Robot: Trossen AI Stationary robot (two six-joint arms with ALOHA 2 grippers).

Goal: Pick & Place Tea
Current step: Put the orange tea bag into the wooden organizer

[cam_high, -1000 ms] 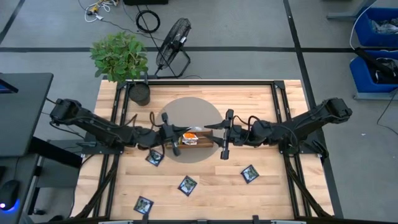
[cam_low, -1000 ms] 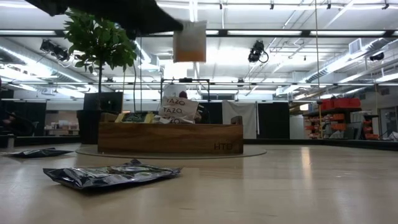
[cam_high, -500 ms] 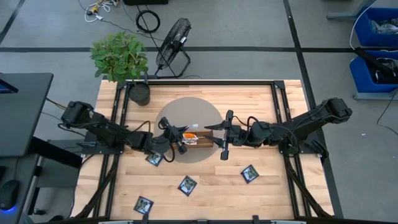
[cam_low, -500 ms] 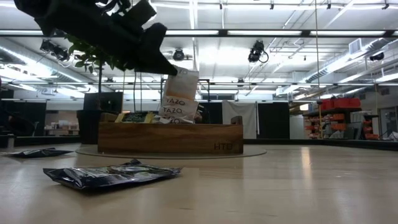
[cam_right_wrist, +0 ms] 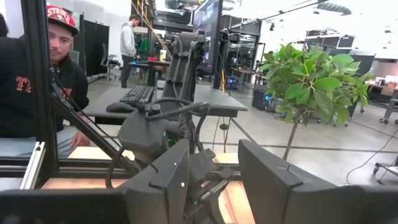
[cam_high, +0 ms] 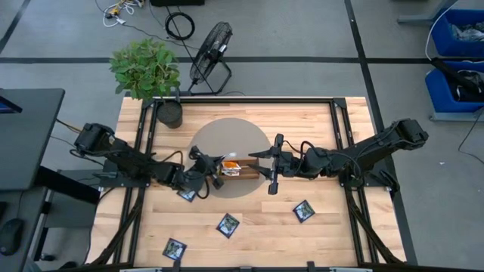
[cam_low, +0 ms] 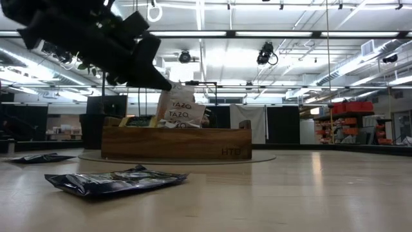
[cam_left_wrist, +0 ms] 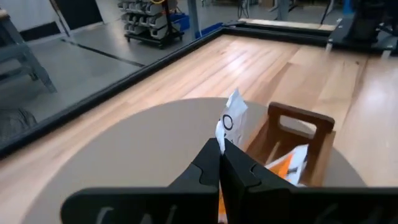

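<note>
An orange-and-white tea sachet (cam_low: 178,105) hangs from my left gripper (cam_low: 165,84) over the long brown wooden tray (cam_low: 175,142), which stands on a round grey mat (cam_high: 227,143). In the high view the left gripper (cam_high: 215,169) is at the tray's left end (cam_high: 227,168), shut on the sachet. More sachets stand in the tray (cam_low: 138,120). My right gripper (cam_high: 274,165) waits open just right of the tray. Dark navy sachets lie flat on the table (cam_high: 187,193), (cam_high: 228,224), (cam_high: 303,211). My left gripper pinches the sachet's upper edge (cam_left_wrist: 224,132) between its two shut fingers (cam_left_wrist: 208,163). It comes slanting down from the table's left. The sachet hangs tilted below the fingertips, and its lower end (cam_low: 182,122) dips behind the tray's wall among the other sachets.
A potted plant (cam_high: 147,72) stands at the table's far left corner. Another navy sachet (cam_high: 175,248) lies near the near edge. A fan (cam_high: 210,49) sits on the floor beyond the table. A person (cam_right_wrist: 25,81) sits beyond the left side.
My left gripper has come down with the sachet from high above the tray and moved slightly toward the tray's left end. The sachet, first hanging clear well above the tray, now hangs tilted with its lower end down in the tray. The gripper stays shut.
</note>
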